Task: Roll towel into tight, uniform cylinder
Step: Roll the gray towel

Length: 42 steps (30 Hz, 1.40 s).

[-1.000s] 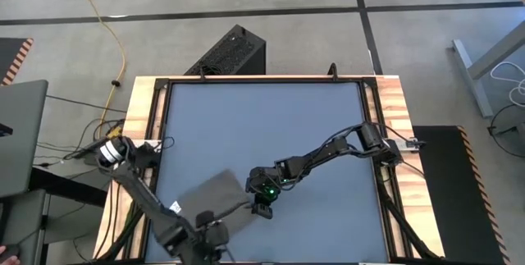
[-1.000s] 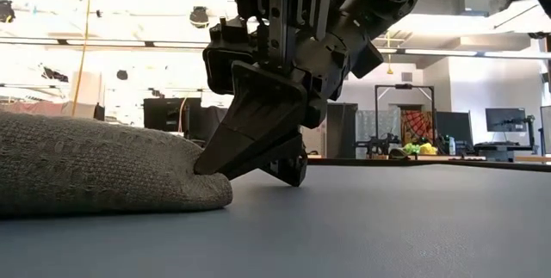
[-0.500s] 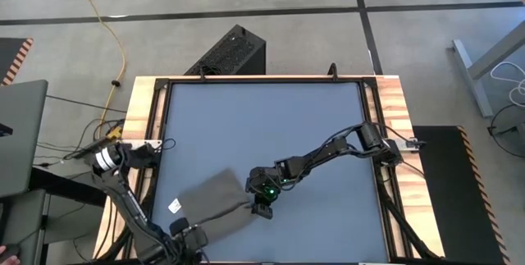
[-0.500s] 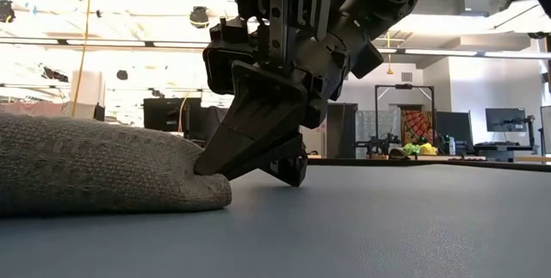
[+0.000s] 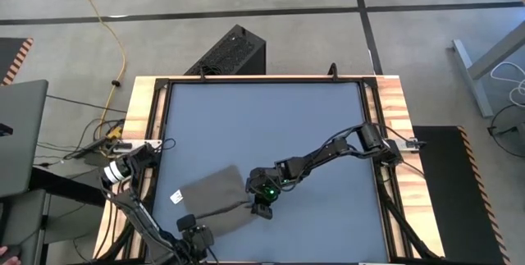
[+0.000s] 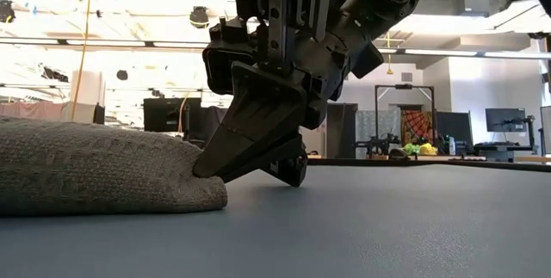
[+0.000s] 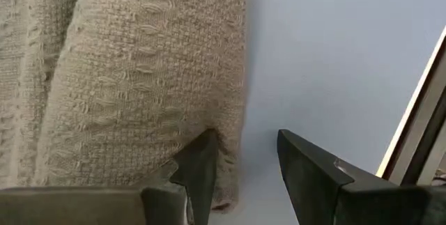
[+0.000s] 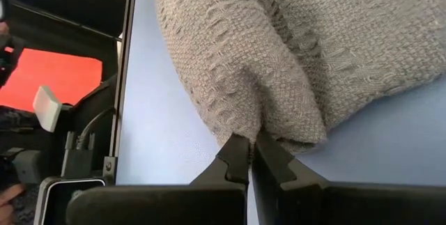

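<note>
The taupe towel (image 5: 212, 198) lies folded in a thick, loose bundle on the blue-grey table mat, near the front left. Its white tag (image 5: 175, 197) is at its left edge. My right gripper (image 5: 261, 209) is shut on the towel's right edge; it also shows in the low view (image 6: 202, 171). My left gripper (image 5: 195, 236) is open at the towel's near edge. In the left wrist view (image 7: 244, 157), one finger stands at the cloth's edge and the other over bare mat. My right gripper pinches a puckered bit of the towel's right edge (image 8: 259, 129) between its two shut fingertips. The fingers slant down from the table's right side. The towel lies on the mat, bunched up at the pinch (image 6: 185, 175). My left gripper has one finger (image 7: 202, 161) against the towel's near edge (image 7: 221, 124); I cannot tell whether it touches.
The mat (image 5: 271, 125) is bare behind and to the right of the towel. Wooden rails (image 5: 148, 109) frame the table on the left and right. A black box (image 5: 232, 52) stands on the floor beyond the far edge.
My left arm has drawn back toward the table's near left, and the white tag now shows clear of it. The towel bundle has sunk a little at its right end. My right gripper has kept still, shut on the cloth.
</note>
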{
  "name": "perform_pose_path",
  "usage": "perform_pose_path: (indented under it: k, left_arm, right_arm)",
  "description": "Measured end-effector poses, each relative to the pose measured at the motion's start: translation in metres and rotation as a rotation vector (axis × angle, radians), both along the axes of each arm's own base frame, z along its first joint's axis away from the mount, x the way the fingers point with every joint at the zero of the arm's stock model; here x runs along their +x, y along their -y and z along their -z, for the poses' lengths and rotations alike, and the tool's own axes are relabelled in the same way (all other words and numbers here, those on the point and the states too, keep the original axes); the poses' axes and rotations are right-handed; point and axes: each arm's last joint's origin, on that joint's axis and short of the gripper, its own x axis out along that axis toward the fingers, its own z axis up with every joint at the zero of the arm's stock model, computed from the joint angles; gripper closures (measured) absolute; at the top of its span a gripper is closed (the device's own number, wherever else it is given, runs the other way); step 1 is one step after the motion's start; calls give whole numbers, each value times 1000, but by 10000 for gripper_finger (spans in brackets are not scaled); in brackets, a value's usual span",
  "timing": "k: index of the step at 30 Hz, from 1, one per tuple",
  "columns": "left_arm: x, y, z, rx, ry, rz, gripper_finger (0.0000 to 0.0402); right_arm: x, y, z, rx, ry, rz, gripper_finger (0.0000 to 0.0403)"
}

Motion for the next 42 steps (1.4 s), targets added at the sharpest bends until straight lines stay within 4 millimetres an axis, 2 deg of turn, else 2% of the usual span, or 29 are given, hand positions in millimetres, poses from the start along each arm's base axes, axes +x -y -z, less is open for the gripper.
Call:
perform_pose_path:
  k: [2, 5, 8, 11, 15, 21, 25, 31, 35, 38, 42]
  left_arm:
    - [1, 2, -1, -8, 19, 13, 256]
    - [2, 10, -14, -6, 56, 96, 256]
    - [5, 16, -44, -5, 74, 162, 256]
    - [4, 14, -70, 67, 58, 172, 256]
    - [2, 5, -77, 203, 44, 176, 256]
    - [0, -9, -55, 280, -48, 169, 254]
    - [4, -17, -42, 222, -115, 95, 243]
    - [8, -21, -20, 147, -103, 71, 208]
    - [10, -27, -16, 107, -149, 44, 200]
    - [13, -27, -14, 86, -144, 67, 218]
    - [15, -24, -13, 55, -138, 89, 285]
  right_arm:
    - [0, 0, 0, 0, -2, 0, 382]
    - [0, 0, 0, 2, -4, -1, 382]
    - [0, 0, 0, 3, -4, 0, 382]
    - [0, 1, 0, 6, -2, 1, 382]
    - [1, 1, 0, 6, 1, 1, 380]
    - [1, 1, 0, 7, 2, 1, 374]
    - [1, 1, 0, 3, 5, -4, 374]
    - [1, 1, 0, 3, 5, -4, 373]
    - [1, 1, -1, -1, 11, -9, 372]
    - [0, 2, -5, -8, 23, -23, 372]
    - [-3, 2, -15, -7, 53, -100, 372]
